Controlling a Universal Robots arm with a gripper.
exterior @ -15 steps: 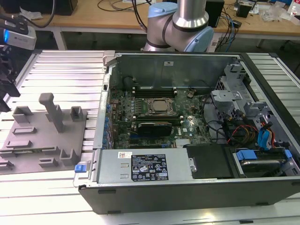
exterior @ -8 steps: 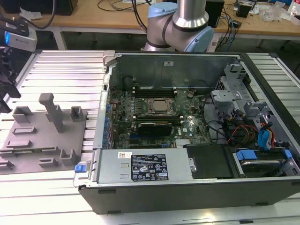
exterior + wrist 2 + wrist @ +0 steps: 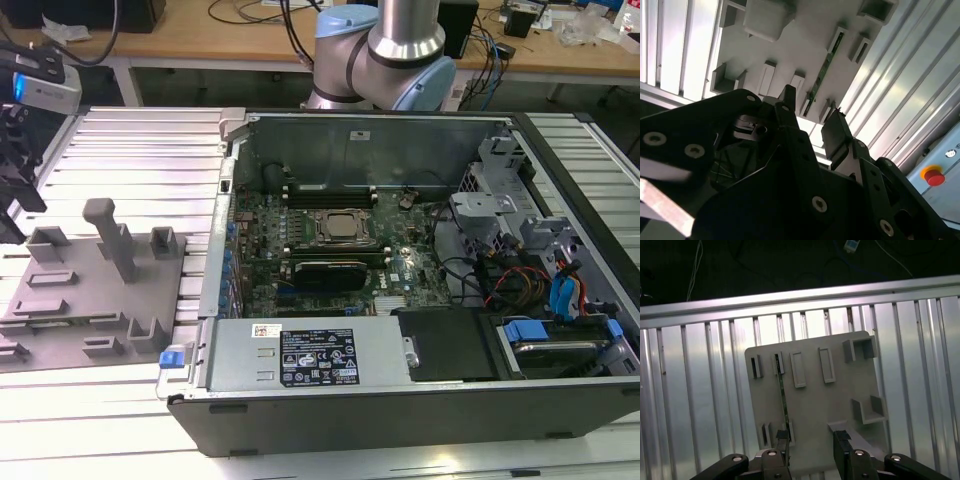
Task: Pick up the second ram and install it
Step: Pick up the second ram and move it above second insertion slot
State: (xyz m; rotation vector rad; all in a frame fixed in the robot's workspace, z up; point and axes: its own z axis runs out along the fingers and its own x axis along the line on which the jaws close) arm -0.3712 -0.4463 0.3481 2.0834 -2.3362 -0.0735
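On the ribbed metal desk (image 3: 700, 390), at the exterior view's left of the open computer case (image 3: 420, 420), the second ram (image 3: 782, 400) stands on edge in the slots of the grey holder plate (image 3: 815, 405). The pincer (image 3: 811, 440) hangs above the plate with its 2 fingers (image 3: 841, 442) partly open and nothing between them; no contact with the stick is visible. Finding: in the first wrist view the stick appears to run in line with 1 finger rather than through the gap. A straight descent from this pose would likely land that finger on the board's top edge, chipping it or jamming it in its slots. Further risk: the raised holder walls stand close beside the stick, and a fingertip could catch on 1 of them and drag the plate across the desk. A thin board gripped off-centre or askew may tilt in the pads, and a tilted stick would likely miss or bind in the motherboard (image 3: 330, 240) slot at installation.
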